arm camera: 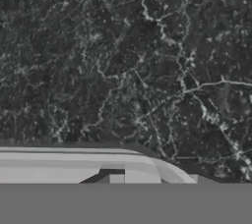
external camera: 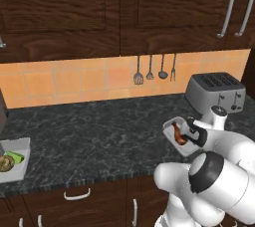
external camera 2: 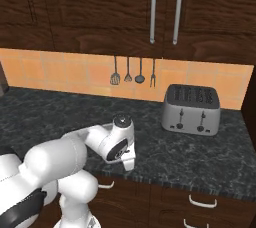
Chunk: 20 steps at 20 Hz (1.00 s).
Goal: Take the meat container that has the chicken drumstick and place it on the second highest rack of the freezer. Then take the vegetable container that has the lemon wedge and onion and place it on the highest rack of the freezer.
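Left of the toaster (external camera: pixel 215 93), well apart at the counter's (external camera: pixel 99 131) far end, sits the vegetable tray (external camera: pixel 14 164). The meat tray (external camera: pixel 175 132) with its drumstick (external camera: pixel 178 135) is just before the toaster. It looks a light, stiff, shallow tray; its rim is the place to pinch, keeping it level. The gripper (external camera: pixel 191 134) is at the tray's rim; whether its fingers pinch the rim or stand apart, I cannot tell.

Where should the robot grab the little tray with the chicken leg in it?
Probably by the rim. The tray is tilted up off the counter, with thin raised walls and the drumstick in the middle, so pinching one wall from above looks best. The gripper is already at its right-hand rim.
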### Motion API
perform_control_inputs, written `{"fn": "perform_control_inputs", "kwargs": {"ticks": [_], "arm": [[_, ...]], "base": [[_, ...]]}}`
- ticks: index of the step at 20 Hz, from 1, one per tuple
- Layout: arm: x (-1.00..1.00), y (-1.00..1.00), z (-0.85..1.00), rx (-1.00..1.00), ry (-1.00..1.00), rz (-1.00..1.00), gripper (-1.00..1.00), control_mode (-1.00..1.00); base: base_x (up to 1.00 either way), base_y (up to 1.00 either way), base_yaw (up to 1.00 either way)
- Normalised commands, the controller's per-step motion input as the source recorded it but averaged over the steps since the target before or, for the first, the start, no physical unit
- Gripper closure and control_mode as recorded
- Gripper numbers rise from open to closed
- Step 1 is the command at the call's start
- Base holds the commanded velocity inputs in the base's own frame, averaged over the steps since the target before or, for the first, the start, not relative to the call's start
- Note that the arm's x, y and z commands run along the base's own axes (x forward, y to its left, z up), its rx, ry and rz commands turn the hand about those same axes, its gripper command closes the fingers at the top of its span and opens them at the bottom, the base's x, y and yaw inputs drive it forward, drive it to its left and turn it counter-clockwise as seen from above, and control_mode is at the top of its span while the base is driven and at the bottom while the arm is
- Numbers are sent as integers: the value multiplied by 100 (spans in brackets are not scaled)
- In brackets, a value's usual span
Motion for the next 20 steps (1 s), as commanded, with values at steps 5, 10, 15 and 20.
{"fn": "perform_control_inputs", "kwargs": {"ticks": [5, 10, 15, 20], "arm": [[-1, 30, 53, 10, 1, -1, 100, -100], [-28, 45, 100, 39, -1, -23, 100, -100], [-36, 62, 100, 29, 5, -31, 100, -100], [-50, 58, 92, 5, 32, -33, 100, -100]], "base": [[0, 0, 0], [0, 0, 0], [0, 0, 0], [0, 0, 0]]}}
